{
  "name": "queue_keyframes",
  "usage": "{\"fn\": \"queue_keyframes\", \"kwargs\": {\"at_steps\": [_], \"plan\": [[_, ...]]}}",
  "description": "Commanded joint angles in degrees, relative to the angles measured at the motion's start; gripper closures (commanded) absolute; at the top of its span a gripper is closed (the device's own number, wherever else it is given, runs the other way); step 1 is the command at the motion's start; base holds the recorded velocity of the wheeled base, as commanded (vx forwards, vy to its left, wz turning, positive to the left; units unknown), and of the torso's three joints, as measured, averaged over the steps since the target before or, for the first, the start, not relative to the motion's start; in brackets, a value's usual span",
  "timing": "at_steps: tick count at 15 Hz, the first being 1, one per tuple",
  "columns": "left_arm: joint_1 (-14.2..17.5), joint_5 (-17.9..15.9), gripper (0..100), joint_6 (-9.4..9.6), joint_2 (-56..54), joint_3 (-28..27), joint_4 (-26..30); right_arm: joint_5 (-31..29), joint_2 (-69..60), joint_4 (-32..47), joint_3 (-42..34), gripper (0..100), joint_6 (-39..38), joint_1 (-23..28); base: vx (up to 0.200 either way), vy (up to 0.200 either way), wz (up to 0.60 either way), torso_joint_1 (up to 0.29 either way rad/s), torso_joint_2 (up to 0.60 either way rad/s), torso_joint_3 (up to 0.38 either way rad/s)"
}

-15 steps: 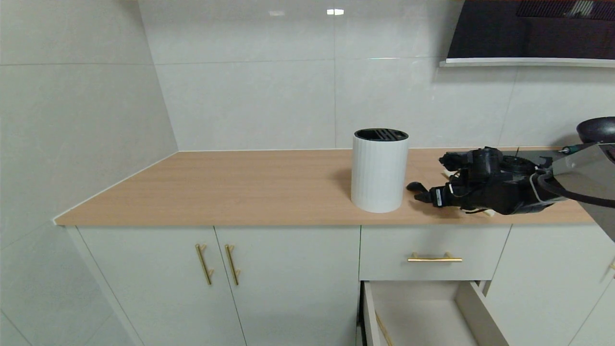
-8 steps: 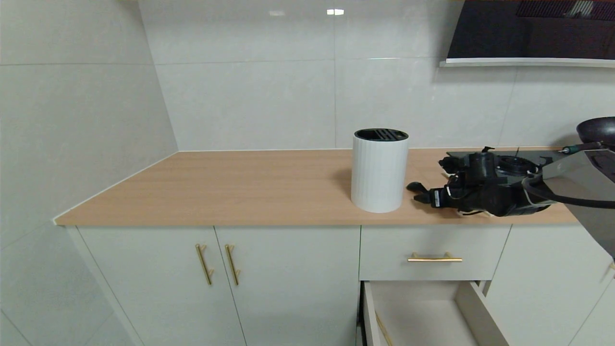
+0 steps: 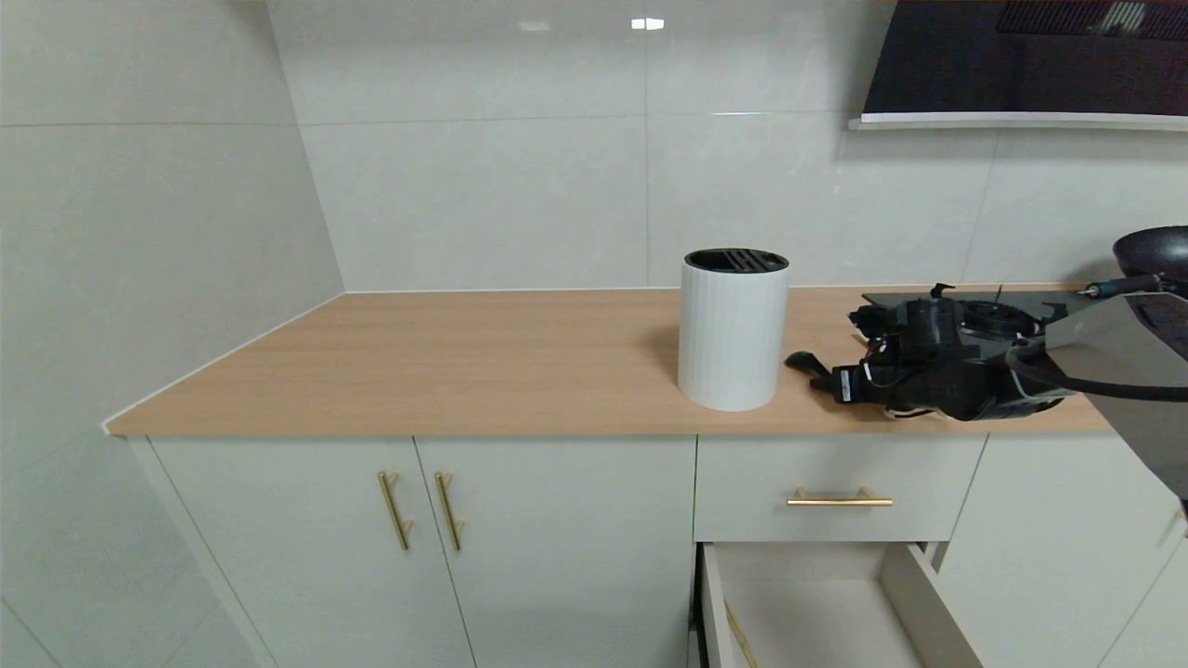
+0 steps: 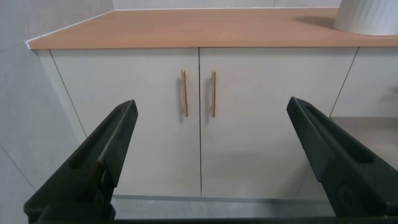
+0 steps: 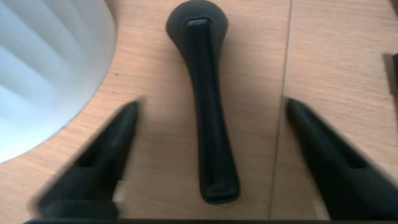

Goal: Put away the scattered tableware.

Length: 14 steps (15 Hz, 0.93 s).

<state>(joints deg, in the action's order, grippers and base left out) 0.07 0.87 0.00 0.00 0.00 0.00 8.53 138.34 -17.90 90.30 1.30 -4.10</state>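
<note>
A black spoon lies flat on the wooden counter [image 3: 483, 362], just right of a white ribbed holder with a slotted black top [image 3: 733, 329]. The spoon's bowl end [image 3: 800, 360] pokes out from under my right gripper [image 3: 826, 380]. That gripper [image 5: 208, 155] is low over the counter, open, one finger on each side of the handle, and the fingers stand well apart from it. My left gripper [image 4: 211, 155] is open and holds nothing, down in front of the white cabinet doors [image 4: 199, 118].
A hob [image 3: 984, 311] and a dark pan [image 3: 1151, 250] sit at the counter's right end. Below the counter, a drawer [image 3: 817, 603] stands pulled out under a shut drawer with a gold handle [image 3: 840, 501]. The counter left of the holder is bare.
My right gripper has sunk lower toward the counter over the black spoon. The holder and spoon have stayed in place.
</note>
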Motion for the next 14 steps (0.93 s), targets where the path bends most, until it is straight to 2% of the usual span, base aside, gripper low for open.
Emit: {"fn": "queue_keyframes", "kwargs": {"at_steps": [1,9,11,14], "plan": [[0.01,0.01,0,0.0,0.0,0.0,0.0,0.08,0.18,0.23,-0.12,100,0.01,-0.12,0.0,0.0,0.0,0.0,0.0,0.0],[0.01,0.01,0,0.0,0.0,0.0,0.0,-0.1,-0.88,0.49,-0.47,100,-0.16,-0.21,0.0,0.0,0.0,0.0,0.0,0.0],[0.01,0.01,0,0.0,0.0,0.0,0.0,-0.54,-5.54,1.72,-1.88,100,-4.03,-0.83,0.0,0.0,0.0,0.0,0.0,0.0],[0.01,0.01,0,0.0,0.0,0.0,0.0,-2.82,-15.47,10.34,-4.69,100,-7.54,-1.7,0.0,0.0,0.0,0.0,0.0,0.0]]}}
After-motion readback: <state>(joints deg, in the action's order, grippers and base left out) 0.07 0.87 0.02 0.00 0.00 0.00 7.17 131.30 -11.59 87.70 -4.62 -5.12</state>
